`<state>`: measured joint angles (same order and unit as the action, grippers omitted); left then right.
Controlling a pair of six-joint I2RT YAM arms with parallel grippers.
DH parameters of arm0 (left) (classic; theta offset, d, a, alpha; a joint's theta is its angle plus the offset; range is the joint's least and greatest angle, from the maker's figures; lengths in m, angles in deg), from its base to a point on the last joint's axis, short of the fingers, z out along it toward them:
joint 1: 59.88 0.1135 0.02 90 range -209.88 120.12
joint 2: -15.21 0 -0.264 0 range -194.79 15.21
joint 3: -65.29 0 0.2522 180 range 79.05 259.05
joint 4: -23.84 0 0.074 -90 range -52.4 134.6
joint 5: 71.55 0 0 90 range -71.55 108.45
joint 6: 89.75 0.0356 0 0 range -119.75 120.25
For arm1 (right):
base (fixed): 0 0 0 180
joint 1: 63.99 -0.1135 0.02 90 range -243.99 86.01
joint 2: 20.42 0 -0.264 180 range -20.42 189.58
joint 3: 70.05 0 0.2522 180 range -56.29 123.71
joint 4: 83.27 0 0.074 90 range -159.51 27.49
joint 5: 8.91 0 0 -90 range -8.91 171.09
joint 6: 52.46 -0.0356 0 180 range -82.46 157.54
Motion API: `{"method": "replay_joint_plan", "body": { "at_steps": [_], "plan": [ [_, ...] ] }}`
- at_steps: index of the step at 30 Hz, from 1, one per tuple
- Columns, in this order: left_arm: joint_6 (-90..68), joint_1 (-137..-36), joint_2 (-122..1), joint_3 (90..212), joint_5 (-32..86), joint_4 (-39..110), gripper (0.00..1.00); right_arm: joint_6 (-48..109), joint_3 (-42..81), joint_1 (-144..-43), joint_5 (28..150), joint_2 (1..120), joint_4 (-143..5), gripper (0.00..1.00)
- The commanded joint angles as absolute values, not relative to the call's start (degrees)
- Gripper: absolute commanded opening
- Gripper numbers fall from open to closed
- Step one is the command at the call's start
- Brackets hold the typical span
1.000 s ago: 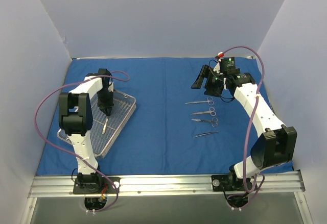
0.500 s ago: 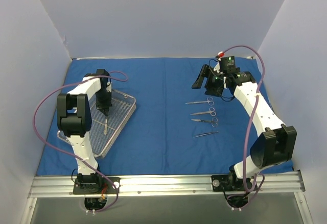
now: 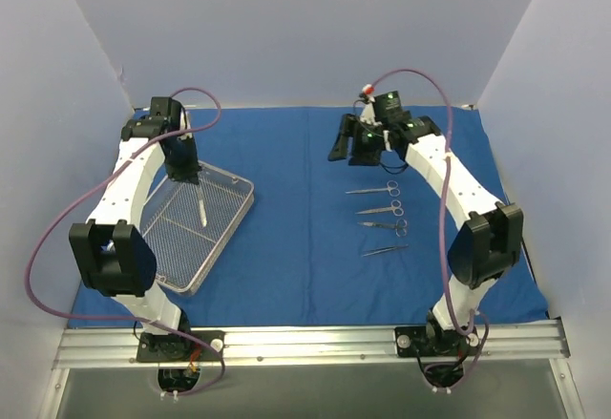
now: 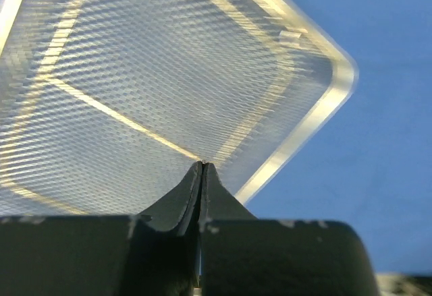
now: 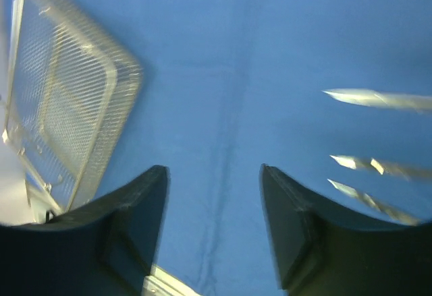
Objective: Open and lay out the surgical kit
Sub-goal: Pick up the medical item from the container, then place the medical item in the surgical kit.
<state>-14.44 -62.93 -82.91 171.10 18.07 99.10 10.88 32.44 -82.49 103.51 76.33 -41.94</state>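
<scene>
Above the rectangular silver wire-mesh tray (image 3: 181,242), the left fingers (image 4: 191,198) have risen, pressed together. One thin steel instrument (image 3: 202,211) hangs from them, probably last. The right fingers (image 5: 135,205), spread, left four steel instruments (image 3: 382,211) on the royal-blue cloth (image 3: 296,247).

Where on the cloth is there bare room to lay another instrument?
Bare: the strip of blue cloth between the mesh tray and the row of four instruments, and the cloth in front of that row. Crowded: the row itself, with the right gripper just beyond it.
</scene>
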Motion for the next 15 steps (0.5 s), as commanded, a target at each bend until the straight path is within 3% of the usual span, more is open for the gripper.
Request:
{"method": "replay_joint_plan", "body": {
  "at_steps": [1, 7, 15],
  "plan": [
    [-20.6, -65.1, -78.7, 173.4, 28.1, 98.6, 0.02, 16.1, 39.8, -89.2, 109.9, 78.5, -46.4, 0.61],
    [-30.3, -67.8, -75.9, 175.7, 35.8, 93.8, 0.02, 17.4, 46.9, -98.9, 112.7, 83.4, -52.2, 0.81],
    [-34.5, -70.3, -74.7, 177.5, 38.3, 91.9, 0.02, 19.1, 56.7, -104.6, 110.0, 89.8, -46.1, 0.72]
  ]
}}
